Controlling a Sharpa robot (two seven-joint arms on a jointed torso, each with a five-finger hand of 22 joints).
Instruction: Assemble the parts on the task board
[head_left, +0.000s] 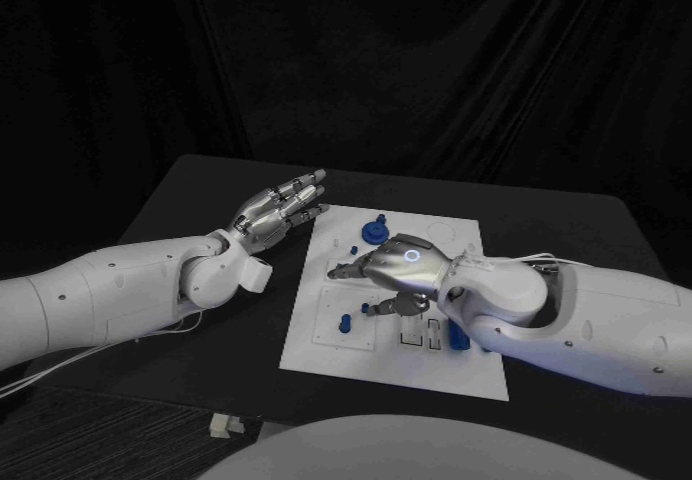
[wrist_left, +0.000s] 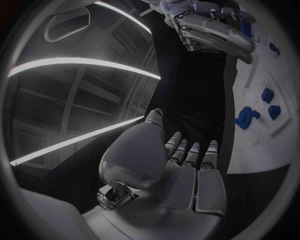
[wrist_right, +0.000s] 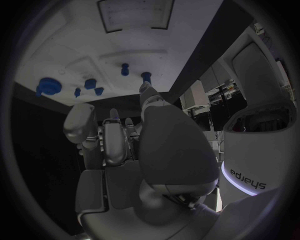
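Note:
The white task board (head_left: 418, 370) lies in the middle of the black table. On its far end stands a round blue part (head_left: 374, 233), also seen from the wrists (wrist_left: 245, 117) (wrist_right: 47, 86). A blue peg (head_left: 346, 322) stands near the board's left edge and a blue piece (head_left: 459, 336) near its right side. My right hand (head_left: 392, 268) hovers over the board's middle with fingers partly curled. A small blue part (head_left: 378, 308) shows at its lower fingers, and whether it is held is unclear. My left hand (head_left: 278, 212) is raised left of the board, fingers spread and holding nothing.
Two more small blue parts (wrist_right: 90, 83) (wrist_right: 125, 67) sit on the board beyond my right hand. Bare black table surrounds the board, with its far edge against a dark curtain. My left forearm (head_left: 130, 290) lies along the table's left side.

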